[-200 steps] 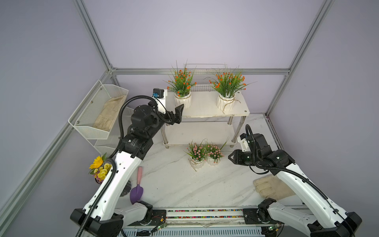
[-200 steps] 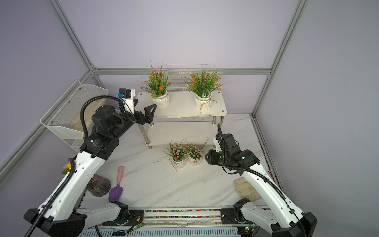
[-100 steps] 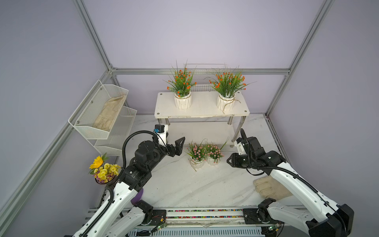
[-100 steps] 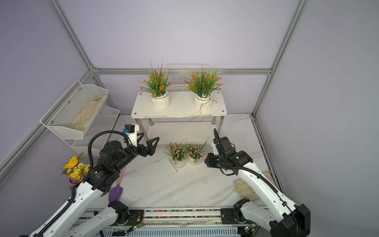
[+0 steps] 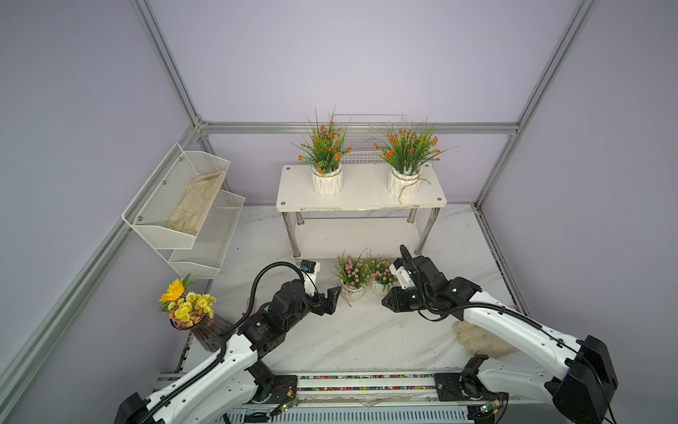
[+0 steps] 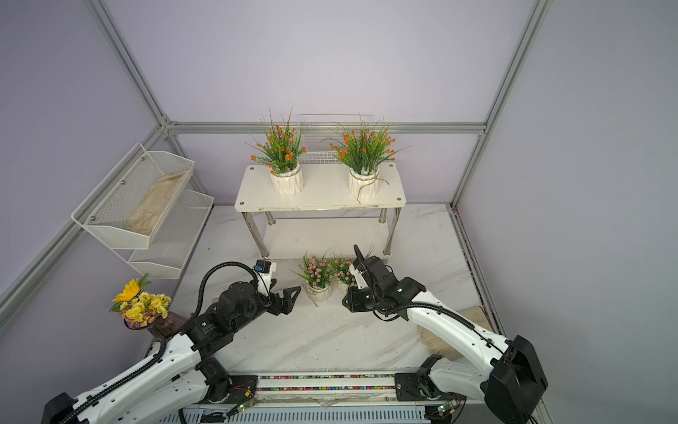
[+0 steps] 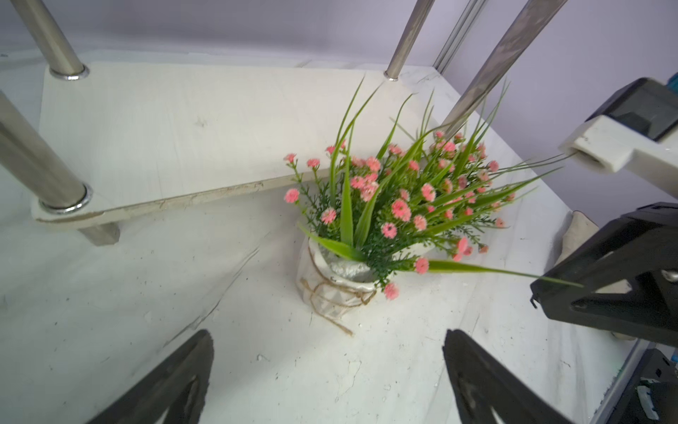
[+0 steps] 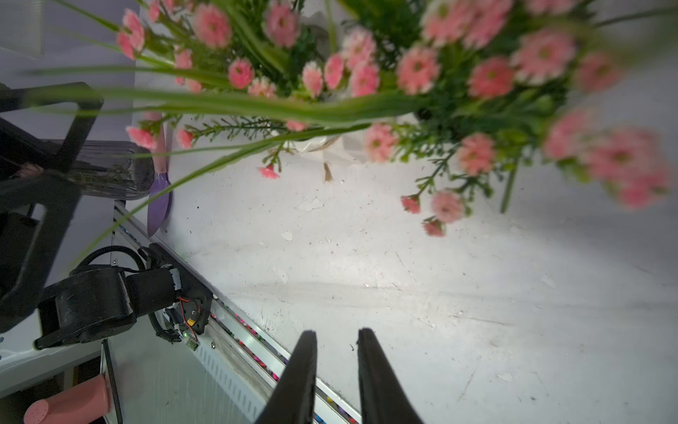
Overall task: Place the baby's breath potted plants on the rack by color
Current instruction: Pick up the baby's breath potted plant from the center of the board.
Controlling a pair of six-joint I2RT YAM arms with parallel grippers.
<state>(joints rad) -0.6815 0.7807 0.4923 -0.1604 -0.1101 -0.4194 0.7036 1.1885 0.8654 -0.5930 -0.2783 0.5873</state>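
Pink plants (image 5: 352,272) stand together on the tabletop (image 5: 367,337), just before the bare lower board (image 7: 165,128) of the rack (image 5: 363,196); the left gripper (image 7: 327,334), spread wide, should straddle the nearer pot (image 7: 335,293) below its foliage, while the right gripper (image 8: 336,332), jaws a slit apart on nothing, hovers beside the other.

in a top view, upper centre, the rack (image 6: 323,192) bears two orange plants (image 6: 281,148) on its top shelf, well apart. at centre two pink plants (image 6: 317,273) stand side by side on the table (image 6: 312,341), between the wide-spread left gripper (image 6: 290,299) and the right gripper (image 6: 348,301)
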